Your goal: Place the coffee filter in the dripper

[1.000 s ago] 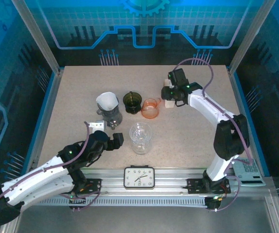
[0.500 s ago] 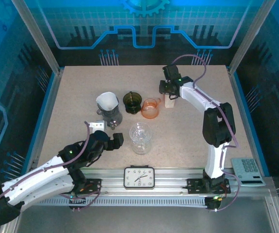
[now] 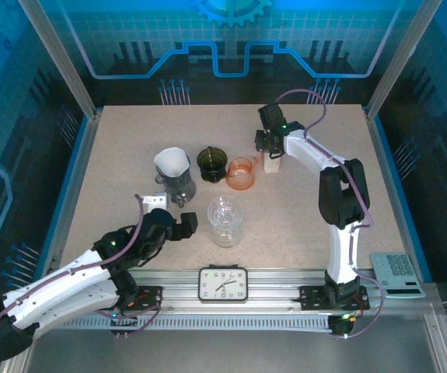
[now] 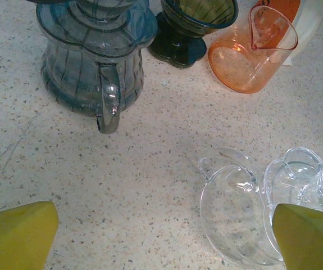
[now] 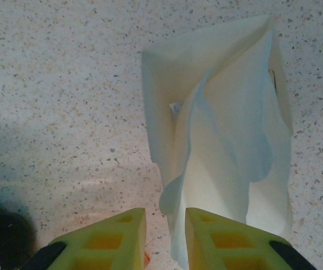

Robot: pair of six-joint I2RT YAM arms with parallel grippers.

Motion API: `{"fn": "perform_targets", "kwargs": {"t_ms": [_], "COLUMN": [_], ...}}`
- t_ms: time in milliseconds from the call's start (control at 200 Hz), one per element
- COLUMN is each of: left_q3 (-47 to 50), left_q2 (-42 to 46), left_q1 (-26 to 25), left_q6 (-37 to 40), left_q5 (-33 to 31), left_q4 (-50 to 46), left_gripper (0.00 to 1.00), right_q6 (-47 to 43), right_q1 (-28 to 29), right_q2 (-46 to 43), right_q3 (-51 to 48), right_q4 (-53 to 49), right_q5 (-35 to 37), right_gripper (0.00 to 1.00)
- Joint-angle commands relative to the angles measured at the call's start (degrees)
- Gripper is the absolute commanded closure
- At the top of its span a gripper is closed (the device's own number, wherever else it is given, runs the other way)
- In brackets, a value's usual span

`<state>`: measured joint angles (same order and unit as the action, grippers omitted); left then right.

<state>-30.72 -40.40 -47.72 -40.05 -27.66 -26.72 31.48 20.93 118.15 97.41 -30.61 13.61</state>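
Right wrist view: the right tool (image 5: 165,214) hangs over the speckled counter (image 5: 66,84) with its yellow fingers (image 5: 102,239) set close together, a narrow slot between them. The lower edge of the white filter (image 5: 228,129) runs into that slot; whether the paper is pinched cannot be told. The filter rests on the counter, partly opened, its edges wavy. Top external view: this tool (image 3: 268,146) sits toward the far right of the counter, directly over the filter (image 3: 272,163), which is just beside an orange jug (image 3: 241,173). Left of the jug stand a green dripper (image 3: 213,162) and a grey dripper (image 3: 175,175) that carries a white paper cone. A clear dripper (image 3: 225,221) stands nearer the arms, well apart from the filter. The left tool (image 3: 188,225) is held above the counter beside the clear dripper. Left wrist view: the left tool (image 4: 161,216) is released, its fingers wide and empty, facing the clear dripper (image 4: 240,214), the grey dripper (image 4: 94,67) and the jug (image 4: 251,56).
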Motion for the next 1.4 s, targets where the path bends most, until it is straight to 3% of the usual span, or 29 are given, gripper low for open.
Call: {"fn": "perform_targets", "kwargs": {"t_ms": [0,690,1146,1396], "left_q3": [-0.13,0.57,0.84,0.93], "left_q2": [0.32,0.42,0.86,1.03], "left_q1": [0.56,1.05,1.23,1.32], "left_q6": [1.22,1.02,0.70,0.68], "left_q5": [-1.50,-0.99,-0.73,-0.49], "left_q4": [-0.44,-0.16,-0.26,-0.26], "left_gripper": [0.01,0.01,0.01,0.01], "right_q6": [0.16,-1.68,-2.64,-2.66], "right_q1": [-0.69,-0.74,-0.45,0.06], "right_q2": [1.21,3.20,-0.06,-4.00], "right_q3": [1.67,3.48,1.11,-3.09], "right_q4": [-1.32,-1.80,-0.21,1.31], "right_q5": [1.84,3.02,3.27,2.94], "right_gripper": [0.75,0.80,1.00,1.00]}}
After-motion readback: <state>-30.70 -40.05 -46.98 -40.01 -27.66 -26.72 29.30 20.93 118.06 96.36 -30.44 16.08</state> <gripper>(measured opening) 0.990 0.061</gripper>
